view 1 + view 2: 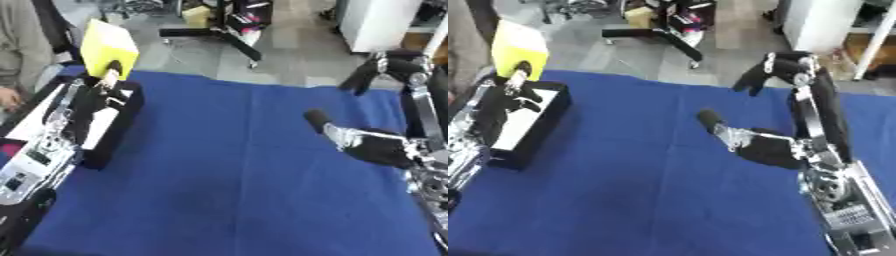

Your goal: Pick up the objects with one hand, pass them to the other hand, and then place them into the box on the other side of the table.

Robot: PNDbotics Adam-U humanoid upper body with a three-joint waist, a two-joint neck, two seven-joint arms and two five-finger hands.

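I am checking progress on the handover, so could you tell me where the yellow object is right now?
The yellow object is at the far left of the table, held up in the left hand above the black box.

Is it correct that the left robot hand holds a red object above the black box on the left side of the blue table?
Not quite: the object is yellow, not red, as the left eye view shows. The rest stands: the left robot hand holds it above the black box at the left side of the blue table.
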